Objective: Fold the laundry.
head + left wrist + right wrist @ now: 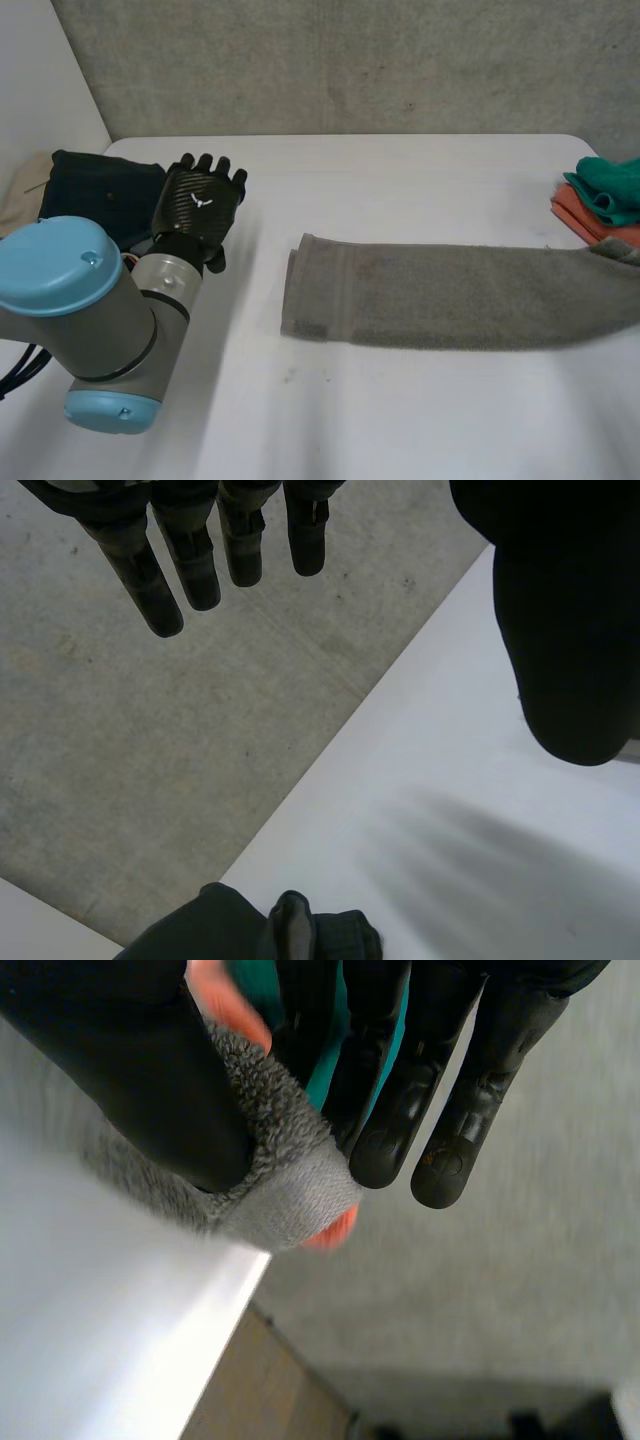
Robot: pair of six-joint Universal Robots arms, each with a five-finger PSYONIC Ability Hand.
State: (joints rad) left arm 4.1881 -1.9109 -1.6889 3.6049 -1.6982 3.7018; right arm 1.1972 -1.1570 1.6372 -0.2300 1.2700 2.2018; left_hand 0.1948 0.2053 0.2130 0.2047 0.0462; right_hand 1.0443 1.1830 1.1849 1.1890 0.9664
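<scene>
The grey towel (pixel 440 295) lay on the white table (pixel 400 420), folded into a long, narrow band running across in front of the robot. One short end of it sat doubled over near the table's middle. The other end reached the table's edge on the robot's right side.

At that right-side end, the right wrist view showed the right hand (pixel 130 1070) gripping the towel (pixel 290 1175). The thumb pressed the towel's hemmed edge against the fingers (pixel 390 1150), which were nearly straight, and the pinched end stood lifted just past the table's edge. Close behind that end of the towel lay a teal cloth (pixel 608 190) on top of an orange cloth (pixel 580 218). Both showed between the hand's fingers, the teal (pixel 330 1070) and the orange (pixel 335 1230).

Well apart from the towel's doubled end, the left hand (pixel 200 205) hung above the table with nothing in it. Its fingers (pixel 150 570) were straight and slightly spread, and the thumb was held away from them. The left arm (pixel 90 320) rose nearer the robot than the towel.

Beyond the left hand, farther again from the towel, a dark garment (pixel 100 195) lay bunched at the table's corner. A beige cloth (pixel 25 195) showed past it.
</scene>
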